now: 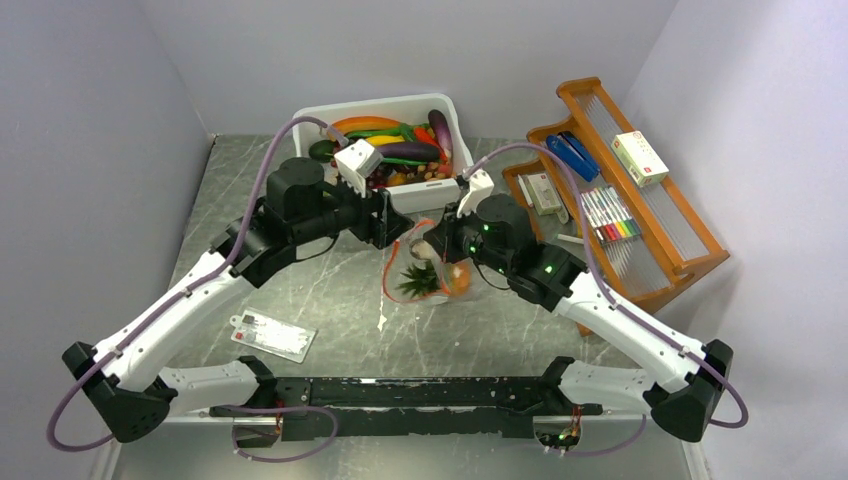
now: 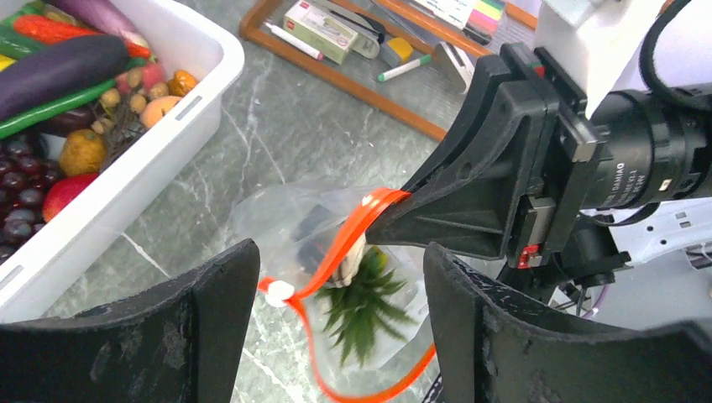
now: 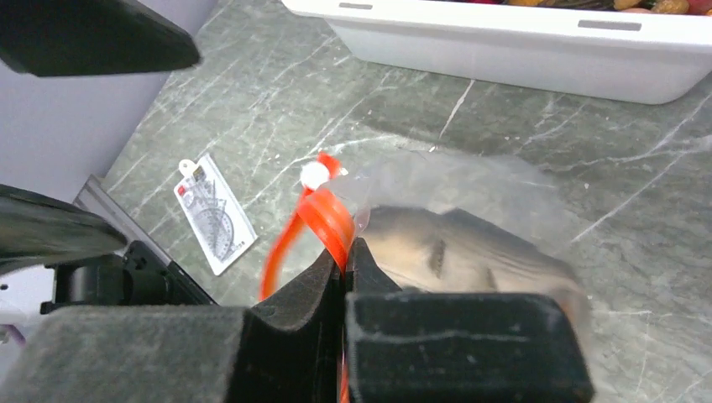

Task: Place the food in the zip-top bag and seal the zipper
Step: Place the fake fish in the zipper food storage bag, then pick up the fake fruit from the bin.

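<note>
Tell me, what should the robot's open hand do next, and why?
Probably the left gripper should grip the zipper's white slider to seal the bag. Its jaws stand open and empty above the zip-top bag, the pineapple already lies inside, and the right gripper pinches the zipper, holding the mouth up.

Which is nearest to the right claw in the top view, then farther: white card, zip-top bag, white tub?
1. zip-top bag, its zipper pinched by the right claw.
2. white tub, just behind it.
3. white card, far left, toward the near edge.
</note>
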